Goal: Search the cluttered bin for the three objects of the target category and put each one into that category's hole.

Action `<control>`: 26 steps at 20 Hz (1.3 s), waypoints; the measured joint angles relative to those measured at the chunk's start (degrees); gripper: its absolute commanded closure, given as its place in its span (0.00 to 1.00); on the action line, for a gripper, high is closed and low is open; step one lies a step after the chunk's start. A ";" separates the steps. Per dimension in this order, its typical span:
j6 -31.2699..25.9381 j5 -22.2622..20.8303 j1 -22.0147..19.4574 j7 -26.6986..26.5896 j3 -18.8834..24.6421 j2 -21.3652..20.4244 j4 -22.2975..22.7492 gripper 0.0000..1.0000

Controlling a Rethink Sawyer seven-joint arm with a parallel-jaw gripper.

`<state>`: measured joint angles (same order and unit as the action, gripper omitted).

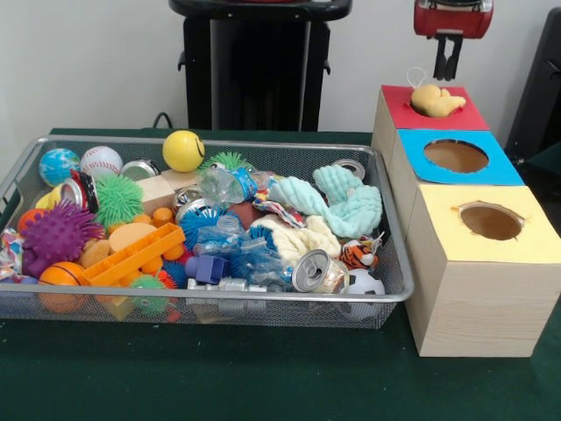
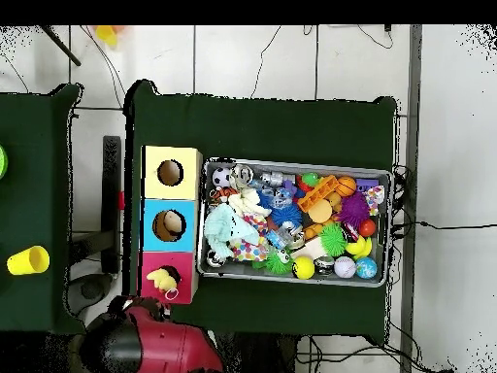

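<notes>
A yellow plush toy with a white loop lies on top of the red box, over its hole. My gripper hangs just above and behind it, closed, with nothing between its fingers. In the overhead view the plush toy lies on the red box, and the red arm covers the gripper. The mesh bin holds soft things among the clutter: a mint cloth toy, a cream plush and a small tiger plush.
A blue box and a yellow box, each with a round hole, stand in a row with the red one, right of the bin. Balls, spiky toys, cans and crushed bottles fill the bin. A yellow cup stands on a side table.
</notes>
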<state>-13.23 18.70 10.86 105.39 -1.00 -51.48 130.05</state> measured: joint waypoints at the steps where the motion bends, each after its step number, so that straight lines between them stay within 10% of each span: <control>1: 0.00 0.01 -0.28 0.00 0.00 0.12 -0.12 1.00; 26: 2.24 -0.01 -7.42 0.00 2.46 3.60 -0.57 1.00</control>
<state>-10.99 18.68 3.43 105.39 1.46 -47.88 129.48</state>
